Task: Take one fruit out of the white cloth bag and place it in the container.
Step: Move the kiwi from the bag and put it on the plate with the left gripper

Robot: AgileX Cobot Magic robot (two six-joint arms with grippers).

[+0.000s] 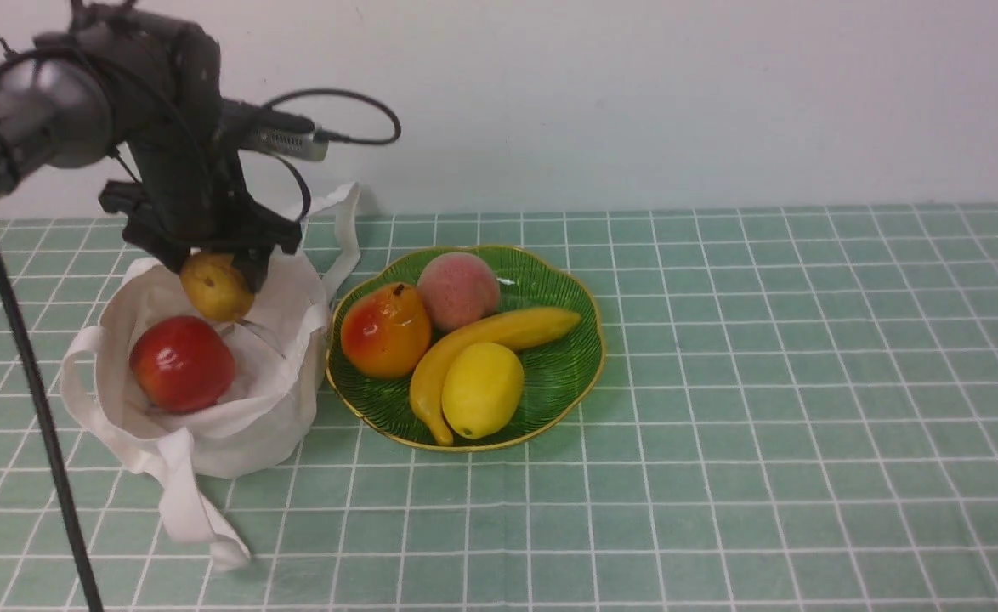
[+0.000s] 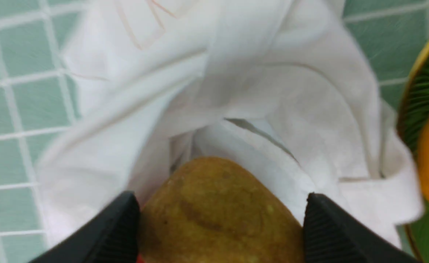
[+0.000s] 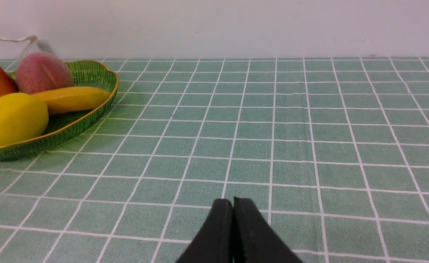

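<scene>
- The white cloth bag point(image 1: 261, 408) slumps open at the left of the surface point(image 1: 805, 382). A red apple point(image 1: 182, 364) lies inside it, and one strap trails toward the near edge.
- Above the bag's far rim, the left pincer point(image 1: 218, 270) is clamped on the fruit point(image 1: 216, 289). The left wrist view shows a jaw on each flank. The fruit looks lifted off the cloth, though not by much.
- The carry should probably start with more height. A strap loop stands up between bag and plate, and a low sideways sweep could snag it or drag the bag.
- The container point(image 1: 569, 374) sits just right of the bag; whether they touch I cannot tell. It already holds an orange-red fruit point(image 1: 386, 330), a peach point(image 1: 458, 291), a banana point(image 1: 499, 336) and a lemon point(image 1: 482, 389).
- The bare ribbing is mostly on the container's right side. I would aim there and let go low, because an oval fruit dropped from height may roll over the shallow rim.
- The right pincer point(image 3: 233, 212) is clenched on nothing, low over bare surface to the right of the plate.
</scene>
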